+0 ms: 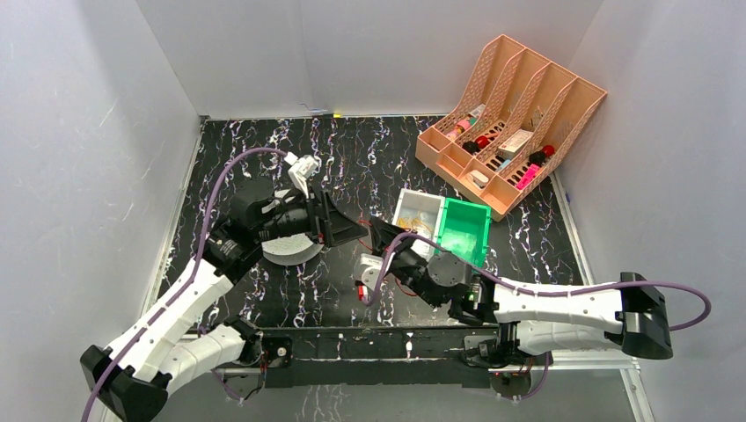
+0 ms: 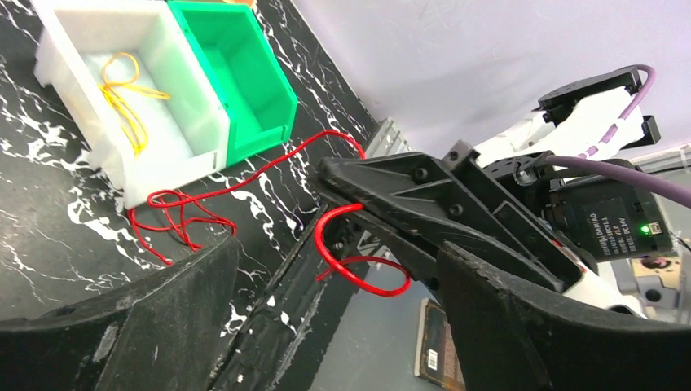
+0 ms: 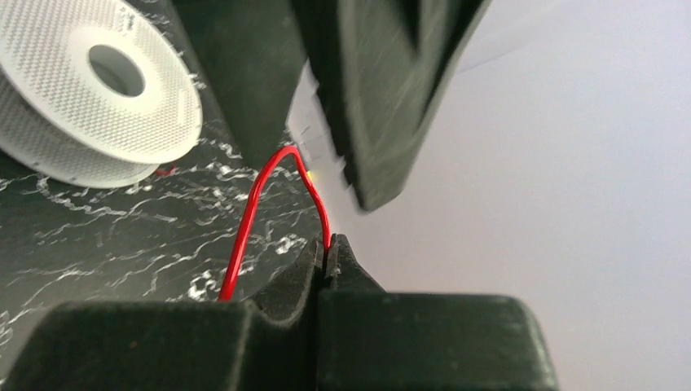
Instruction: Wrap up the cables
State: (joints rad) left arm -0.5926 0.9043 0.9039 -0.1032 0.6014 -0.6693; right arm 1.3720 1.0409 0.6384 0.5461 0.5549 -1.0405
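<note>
A thin red cable (image 2: 356, 265) is pinched in my right gripper (image 3: 328, 249), which is shut on a short arch of it (image 3: 269, 195) well above the table. The rest of the cable lies in loose loops (image 2: 183, 210) on the black marbled table beside the white bin. My left gripper (image 2: 338, 248) is wide open with its fingers (image 2: 130, 326) on either side of the right gripper's tip and the cable loop, touching neither. In the top view the left gripper (image 1: 346, 230) and the right gripper (image 1: 380, 234) meet tip to tip at mid table. A white spool (image 3: 98, 90) lies flat beside them (image 1: 290, 251).
A white bin (image 2: 57, 69) holding a yellow cable (image 2: 122, 90) stands next to a green bin (image 2: 269, 98) (image 1: 464, 230), right of the grippers. A pink desk organizer (image 1: 515, 123) with small items stands at the back right. White walls enclose the table.
</note>
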